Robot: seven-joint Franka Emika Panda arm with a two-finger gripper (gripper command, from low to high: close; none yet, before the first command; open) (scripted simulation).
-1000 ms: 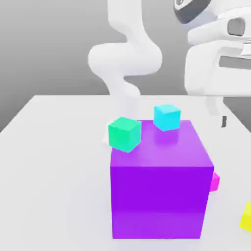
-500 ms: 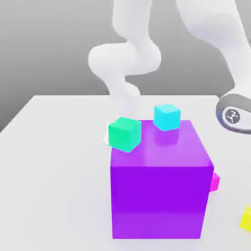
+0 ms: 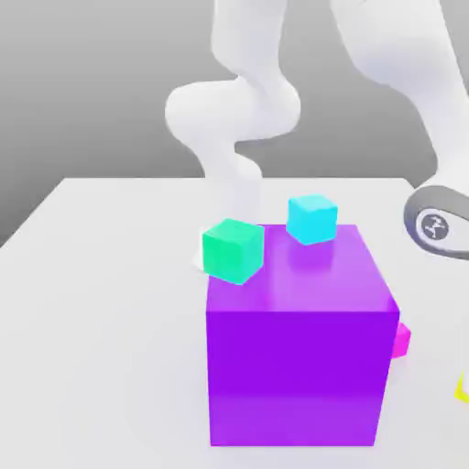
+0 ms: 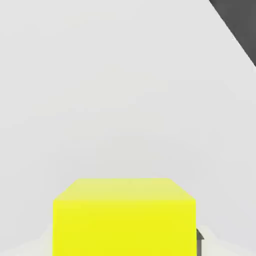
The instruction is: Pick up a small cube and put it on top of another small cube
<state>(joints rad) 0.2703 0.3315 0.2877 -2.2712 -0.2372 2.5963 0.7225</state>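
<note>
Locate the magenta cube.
Exterior view's right: the magenta cube sits partly hidden behind the right edge of the big purple cube.

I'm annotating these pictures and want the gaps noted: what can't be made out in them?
- Yellow cube: exterior view, mostly cut off by the right edge; hand view, cut off by the picture's edge. Whether its underside touches the table can't be told.
- Magenta cube: exterior view, partly hidden behind the big purple cube.
- Pincer: hand view, cut off by the edge.
</note>
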